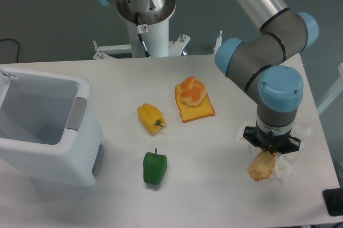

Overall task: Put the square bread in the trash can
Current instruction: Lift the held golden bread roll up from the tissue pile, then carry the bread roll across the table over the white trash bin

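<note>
The square bread [200,111] is a flat orange-brown slice lying in the middle of the table, with a round knotted bun [191,91] resting on its far half. At the left edge stands the trash can [80,147], a large white bin with a grey handle panel and an open top. My gripper [269,152] points straight down at the right side of the table, well to the right of the bread. Its fingers are hidden under the wrist. A pale brown pastry [261,167] hangs from it, held clear of the table.
A yellow pepper [150,117] lies left of the bread and a green pepper [155,167] sits nearer the front, both between the bread and the bin. White crumpled material [292,168] lies below the pastry. The robot base [146,29] stands at the back.
</note>
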Motion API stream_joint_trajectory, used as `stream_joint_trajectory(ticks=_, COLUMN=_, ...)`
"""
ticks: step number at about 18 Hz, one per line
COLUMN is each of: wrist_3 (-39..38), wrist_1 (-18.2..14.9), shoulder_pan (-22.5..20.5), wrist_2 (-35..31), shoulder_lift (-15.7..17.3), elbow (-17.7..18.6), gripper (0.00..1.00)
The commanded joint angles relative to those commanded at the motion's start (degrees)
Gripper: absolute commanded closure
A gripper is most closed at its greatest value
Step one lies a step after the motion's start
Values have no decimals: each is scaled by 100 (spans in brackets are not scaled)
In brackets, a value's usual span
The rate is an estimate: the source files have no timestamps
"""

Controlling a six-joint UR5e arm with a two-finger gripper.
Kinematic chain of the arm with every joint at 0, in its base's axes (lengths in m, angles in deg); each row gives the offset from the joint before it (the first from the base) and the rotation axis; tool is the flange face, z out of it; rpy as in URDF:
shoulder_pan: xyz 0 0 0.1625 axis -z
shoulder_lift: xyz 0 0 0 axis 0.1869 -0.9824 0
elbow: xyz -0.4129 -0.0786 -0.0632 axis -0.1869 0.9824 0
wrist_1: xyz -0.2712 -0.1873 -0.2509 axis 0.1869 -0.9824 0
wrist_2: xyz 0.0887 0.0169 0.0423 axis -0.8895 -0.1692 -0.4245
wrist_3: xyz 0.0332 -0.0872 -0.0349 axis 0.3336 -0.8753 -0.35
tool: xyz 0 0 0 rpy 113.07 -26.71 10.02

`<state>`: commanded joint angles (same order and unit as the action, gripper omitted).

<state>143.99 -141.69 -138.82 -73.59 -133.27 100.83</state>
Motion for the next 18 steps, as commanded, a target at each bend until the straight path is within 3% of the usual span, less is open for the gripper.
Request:
stream_joint_trajectory(ticks=6, wrist_3=-350, wrist_1=-52, shoulder_pan=-35, wrist_2=44, shoulder_lift=62, elbow=-26, gripper=100)
stream_joint_trajectory(ticks=10, wrist_3=-431, wrist_1=-315, shoulder_pan=0, wrist_2=-70, shoulder_lift=237, elbow=0, gripper=100)
stream_joint_trajectory(ticks=13, wrist_3=-509, wrist_1=-474, shoulder_pan=122, wrist_2=-9, shoulder_lift=561, elbow=149, gripper=100)
stream_joint_trajectory(ticks=18, wrist_3=-965, wrist_1=-448, shoulder_pan=465, wrist_2=299, shoulder_lift=1203, elbow=579, gripper=100)
